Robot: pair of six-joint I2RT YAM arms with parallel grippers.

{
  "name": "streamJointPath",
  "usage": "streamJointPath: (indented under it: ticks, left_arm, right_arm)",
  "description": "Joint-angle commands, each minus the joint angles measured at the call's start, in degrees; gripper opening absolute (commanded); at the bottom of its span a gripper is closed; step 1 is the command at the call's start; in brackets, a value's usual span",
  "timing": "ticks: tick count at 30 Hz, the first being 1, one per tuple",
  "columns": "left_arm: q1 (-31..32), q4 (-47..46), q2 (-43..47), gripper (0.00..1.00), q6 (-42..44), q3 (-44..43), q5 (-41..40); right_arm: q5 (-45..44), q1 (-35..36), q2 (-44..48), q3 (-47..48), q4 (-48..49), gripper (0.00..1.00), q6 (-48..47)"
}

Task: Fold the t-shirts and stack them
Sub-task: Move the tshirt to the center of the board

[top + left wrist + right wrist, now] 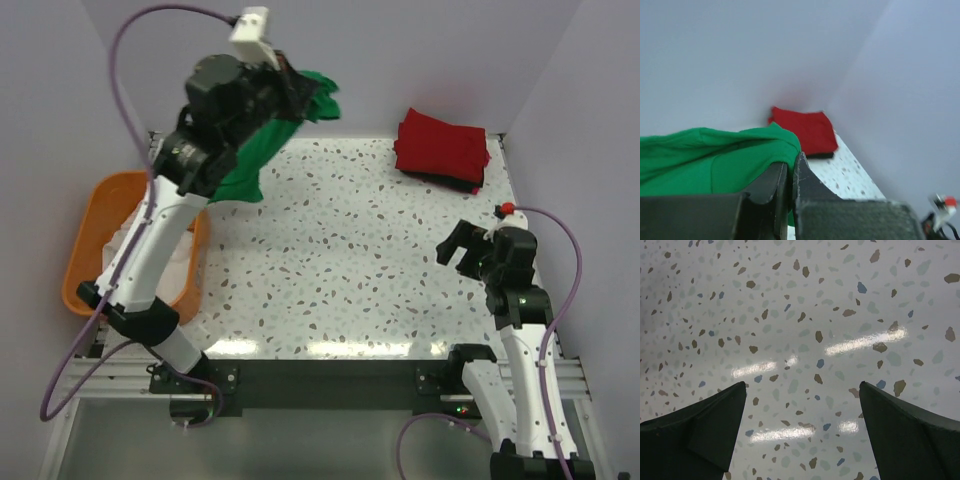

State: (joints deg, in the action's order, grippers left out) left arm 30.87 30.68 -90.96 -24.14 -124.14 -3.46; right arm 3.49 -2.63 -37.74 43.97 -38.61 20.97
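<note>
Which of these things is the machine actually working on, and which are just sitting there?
Job: green t-shirt in the left claw; red t-shirt folded atop black t-shirt; off-white t-shirt in the orange basket.
Just there: orange basket; speckled table.

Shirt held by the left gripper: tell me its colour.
Bright green t-shirt, pinched in the left gripper; clearest in left wrist view.

I've got the left gripper (292, 92) up over the middle of the table's (340, 270) far side with a tee (250, 160) hanging from it. The basket (78, 250) sits on the table's left end with cloth (180, 268) in it. At the far right corner the top tee (440, 145) lies on the bottom tee (462, 184), and my right gripper (465, 255) hangs in front of that stack, well apart.
</note>
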Motion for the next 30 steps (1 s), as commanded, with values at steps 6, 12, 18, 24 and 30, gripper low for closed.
streamJointPath:
  ticks: [6, 12, 18, 24, 30]
  left_arm:
    - [20.4, -9.3, -6.6, 0.00, 10.3, -7.2, 4.2]
    - [21.3, -13.9, -8.4, 0.00, 7.4, -9.4, 6.6]
    - [19.8, -15.6, 0.9, 0.00, 6.3, 13.4, -16.0]
    - [3.5, -12.1, 4.7, 0.60, -5.5, 41.1, -10.2]
    - [-1.5, -8.1, 5.0, 1.00, -8.3, 54.2, -14.6]
  right_arm:
    - [-15.2, -0.1, 1.4, 2.4, -4.3, 0.99, 3.5]
    - [-26.0, 0.0, 5.2, 3.8, -7.6, 0.99, 8.2]
    - [-29.6, -0.1, 6.4, 6.1, -11.7, 0.99, 8.3]
    - [-24.9, -0.1, 5.0, 5.3, -11.9, 0.99, 7.0]
    - [-14.7, 0.0, 1.7, 3.8, -9.1, 0.99, 3.5]
